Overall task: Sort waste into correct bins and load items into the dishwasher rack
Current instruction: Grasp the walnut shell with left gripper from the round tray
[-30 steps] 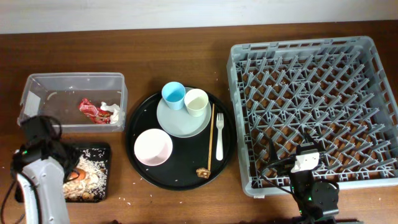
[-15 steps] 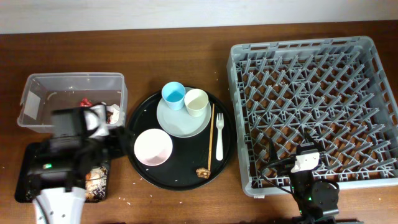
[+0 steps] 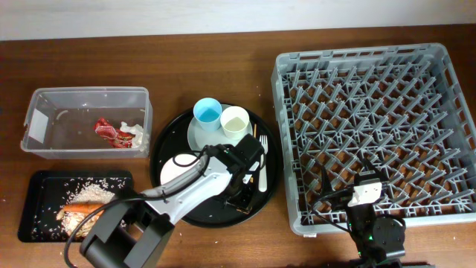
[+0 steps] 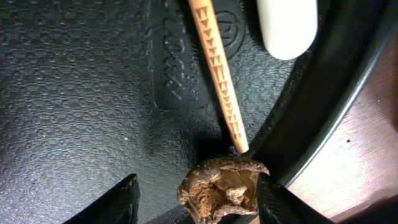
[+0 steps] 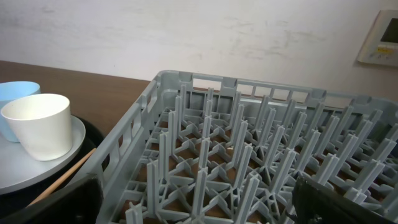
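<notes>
Straddling brown lump (image 4: 222, 186), left end effector (image 4: 198, 202)

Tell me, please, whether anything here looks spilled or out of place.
A brown food lump sits loose on the round black tray by its rim, at the wooden stick's tip; stray white grains speckle the black rectangular tray around the carrot.

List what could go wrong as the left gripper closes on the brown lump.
The stick ends right at the brown lump, so the left gripper, open around the lump, may catch the stick too. The lump sits against the rim of the tray, where a finger could jam. It looks crumbly and might break when squeezed.
</notes>
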